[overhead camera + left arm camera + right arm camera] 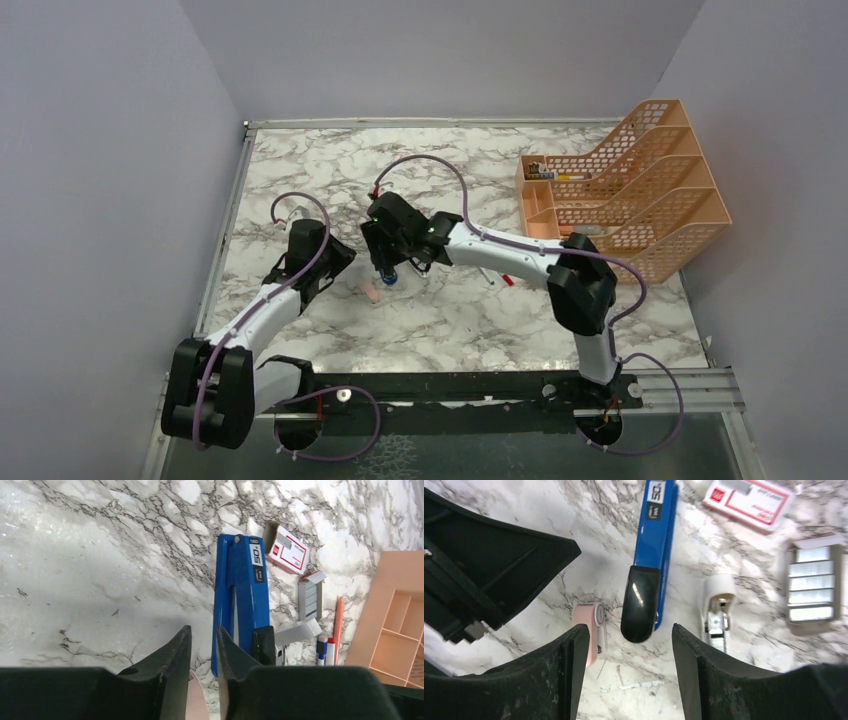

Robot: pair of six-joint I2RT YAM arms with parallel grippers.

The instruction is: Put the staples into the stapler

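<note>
From above, the stapler (388, 277) lies on the marble worktop (450, 330) near its middle, mostly hidden under the right claw (388, 266). The left claw (340, 262) sits just beside it.

In the left wrist view the blue body runs straight away from us, closed and flat. This claw's fingers (182, 645) stand only a sliver apart and clamp nothing that we can see. The staples (310, 597) rest in their grey tray to the stapler's right, next to the red-and-white sleeve (287, 550).

In the right wrist view the fingers (574, 660) stand wide apart and straddle the stapler's dark rounded end without touching it. A small pink gadget (589, 627) lies just beside the nearer finger.

We judge the stapler stiff, fairly light and glossy, so it is likely to skid on the polished stone. We would pinch it across its narrow sides at the dark end. The strips look light and brittle, so they should be held gently by their long edges.
</note>
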